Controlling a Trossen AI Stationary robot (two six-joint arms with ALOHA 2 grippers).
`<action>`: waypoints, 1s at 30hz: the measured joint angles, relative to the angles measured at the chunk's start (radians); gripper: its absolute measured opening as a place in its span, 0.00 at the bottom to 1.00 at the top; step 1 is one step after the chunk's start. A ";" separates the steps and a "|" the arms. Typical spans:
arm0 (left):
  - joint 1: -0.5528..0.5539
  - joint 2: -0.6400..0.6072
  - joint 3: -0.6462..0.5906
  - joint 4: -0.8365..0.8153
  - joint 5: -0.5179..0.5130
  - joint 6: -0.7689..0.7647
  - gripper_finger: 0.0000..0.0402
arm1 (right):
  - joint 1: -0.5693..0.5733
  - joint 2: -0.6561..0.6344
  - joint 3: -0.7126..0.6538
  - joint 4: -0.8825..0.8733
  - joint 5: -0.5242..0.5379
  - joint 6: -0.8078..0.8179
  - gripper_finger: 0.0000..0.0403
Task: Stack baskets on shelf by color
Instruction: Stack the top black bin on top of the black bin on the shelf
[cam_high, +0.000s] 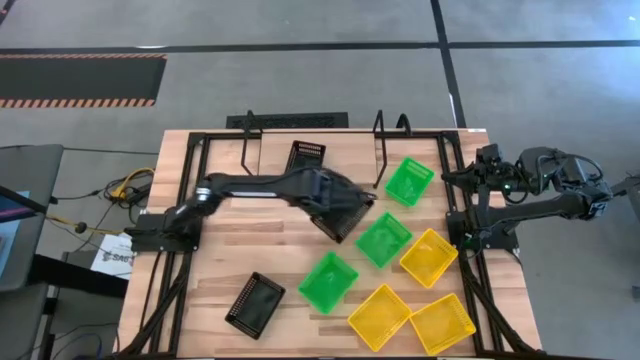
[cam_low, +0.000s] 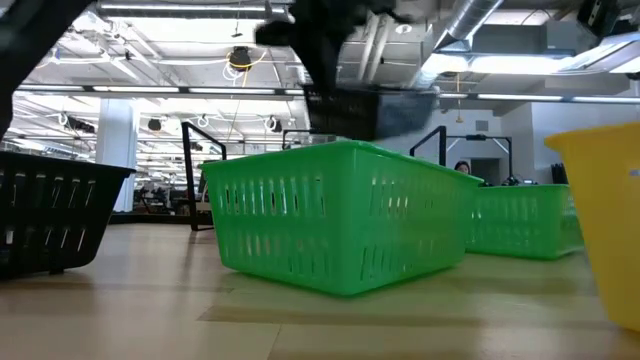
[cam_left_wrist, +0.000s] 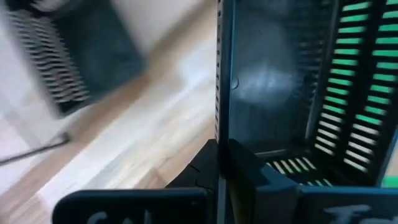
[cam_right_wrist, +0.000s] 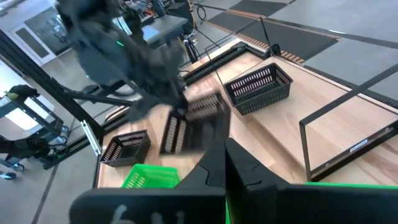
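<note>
My left gripper (cam_high: 332, 196) reaches over the table's middle, shut on a black basket (cam_high: 347, 211), which shows blurred in the air in the low view (cam_low: 372, 108). A second black basket (cam_high: 305, 155) stands on the shelf (cam_high: 270, 160), between its wire uprights. The third black basket (cam_high: 255, 303) sits near the table's near-left part. Three green baskets (cam_high: 383, 238) and three yellow baskets (cam_high: 428, 257) rest on the table's right half. My right gripper (cam_right_wrist: 224, 163) waits shut, over the table's right edge. My left gripper pinches one side wall (cam_left_wrist: 218, 118) of the black basket, one finger (cam_left_wrist: 255, 171) inside the basket and the other outside. The basket is lifted clear of the table and sits tilted in the hold, with green baskets showing through its mesh.
The shelf plank runs along the table's far edge, with bare wood to the right of the black basket on it. In the low view a green basket (cam_low: 340, 215) stands nearest, with a black one (cam_low: 50, 215) and a yellow one (cam_low: 610, 220) beside it. Bare wood shows in the table's left part (cam_high: 215, 250).
</note>
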 joint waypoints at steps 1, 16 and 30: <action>0.000 -0.030 -0.013 -0.005 -0.033 -0.046 0.00 | 0.000 0.000 0.000 0.000 0.000 0.000 0.02; 0.285 -0.173 -0.062 0.000 -0.051 0.045 0.00 | 0.000 0.000 0.000 -0.002 0.031 -0.001 0.02; 0.438 -0.172 -0.228 0.067 0.096 0.101 0.00 | 0.000 0.000 0.000 -0.010 0.058 -0.004 0.02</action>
